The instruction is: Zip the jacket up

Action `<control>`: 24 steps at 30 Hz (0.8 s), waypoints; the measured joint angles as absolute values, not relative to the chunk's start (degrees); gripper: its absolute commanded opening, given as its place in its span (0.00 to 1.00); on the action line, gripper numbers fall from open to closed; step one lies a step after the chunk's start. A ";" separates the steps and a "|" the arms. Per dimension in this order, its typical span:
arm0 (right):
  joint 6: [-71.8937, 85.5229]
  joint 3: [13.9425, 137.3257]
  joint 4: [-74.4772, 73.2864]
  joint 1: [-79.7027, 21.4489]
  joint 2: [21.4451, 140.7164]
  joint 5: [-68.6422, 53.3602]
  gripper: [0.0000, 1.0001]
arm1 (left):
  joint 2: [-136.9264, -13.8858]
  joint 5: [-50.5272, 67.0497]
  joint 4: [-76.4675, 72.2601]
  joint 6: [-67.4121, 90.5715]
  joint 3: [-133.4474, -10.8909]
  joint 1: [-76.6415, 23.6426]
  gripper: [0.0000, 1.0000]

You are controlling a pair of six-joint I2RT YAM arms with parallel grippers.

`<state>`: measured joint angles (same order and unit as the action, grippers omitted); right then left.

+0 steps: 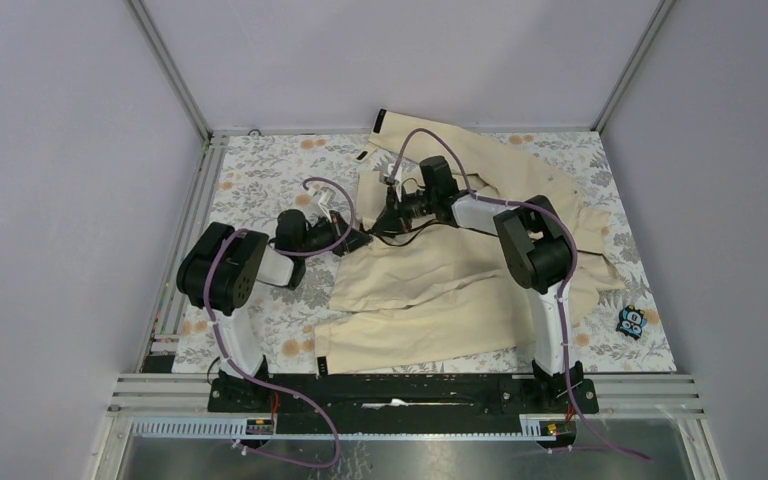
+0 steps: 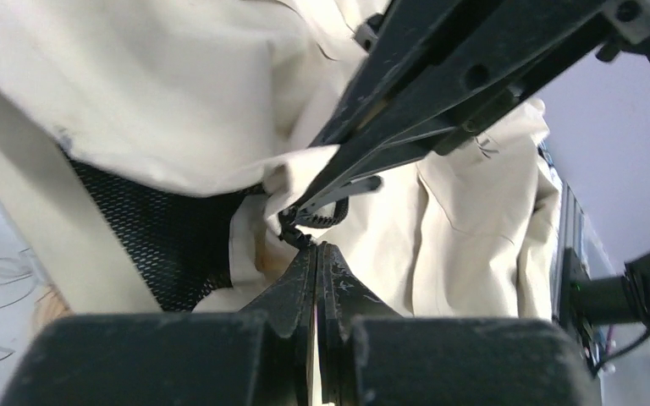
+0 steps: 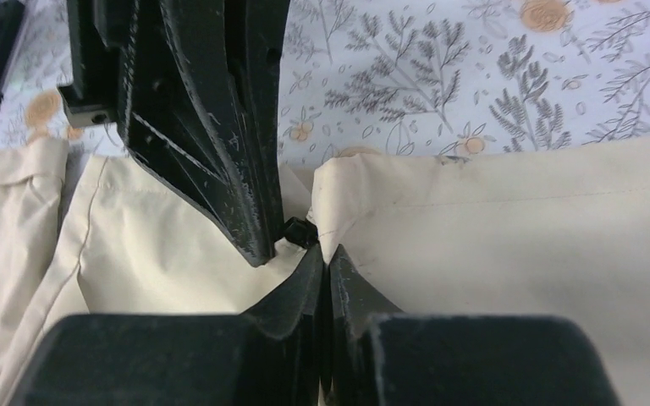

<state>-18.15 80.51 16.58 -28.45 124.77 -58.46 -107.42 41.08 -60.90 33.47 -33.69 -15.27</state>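
The cream jacket (image 1: 460,280) lies spread over the middle and right of the table. Both grippers meet at its left front edge. My left gripper (image 1: 362,240) is shut, and its tips (image 2: 317,248) pinch the dark zipper end (image 2: 298,233) beside the black mesh lining (image 2: 161,245). My right gripper (image 1: 392,215) is shut, with its tips (image 3: 328,255) pinching the cream fabric edge (image 3: 347,194) right next to the small black zipper piece (image 3: 300,230). Each gripper's fingers show in the other's wrist view, almost touching. The rest of the zipper line is hidden in folds.
A floral tablecloth (image 1: 260,185) covers the table. A small blue and black object (image 1: 631,320) lies at the right front corner. Metal frame rails (image 1: 410,385) run along the near edge, and walls close in the back and sides.
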 measured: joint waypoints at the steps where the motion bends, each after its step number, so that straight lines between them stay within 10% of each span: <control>1: -19.79 80.82 14.92 -28.47 124.77 -58.52 0.11 | -107.20 42.17 -60.20 32.75 -33.95 -15.35 0.00; 13: -25.63 82.43 6.24 -28.75 124.70 -53.65 0.68 | -106.96 49.91 -48.34 23.94 -39.66 -15.73 0.00; 24: -19.62 82.26 8.91 -28.42 122.43 -52.25 0.71 | -105.27 48.88 -34.63 17.74 -43.79 -15.73 0.02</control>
<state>-19.62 82.26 8.91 -28.42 122.43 -52.25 -105.27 48.88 -34.63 17.74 -43.79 -15.73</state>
